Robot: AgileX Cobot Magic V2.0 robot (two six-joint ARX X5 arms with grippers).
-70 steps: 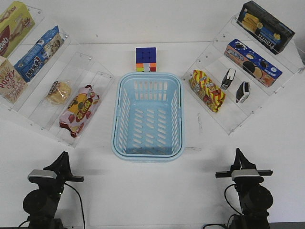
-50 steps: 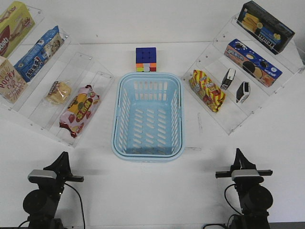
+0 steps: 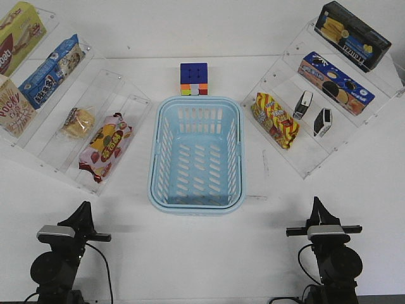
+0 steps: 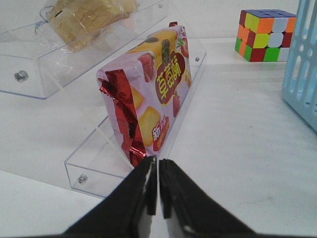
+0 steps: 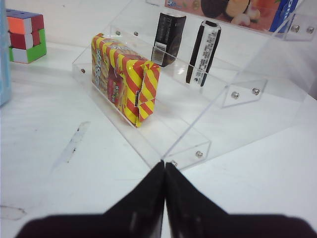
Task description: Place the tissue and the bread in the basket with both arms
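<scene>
Both grippers (left (image 4: 157, 171), right (image 5: 164, 171)) closed, empty; golden wrapped bread (image 3: 78, 122) shelved.

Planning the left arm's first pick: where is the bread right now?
In the front view the bread lies on the left-side clear shelf, just behind the red-and-yellow snack bag, left of the basket.

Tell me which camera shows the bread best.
The front view: the bread sits whole and unblocked on the left shelf. The left wrist view catches only part of it, cut off by the frame edge. The right wrist view doesn't show it.
</scene>
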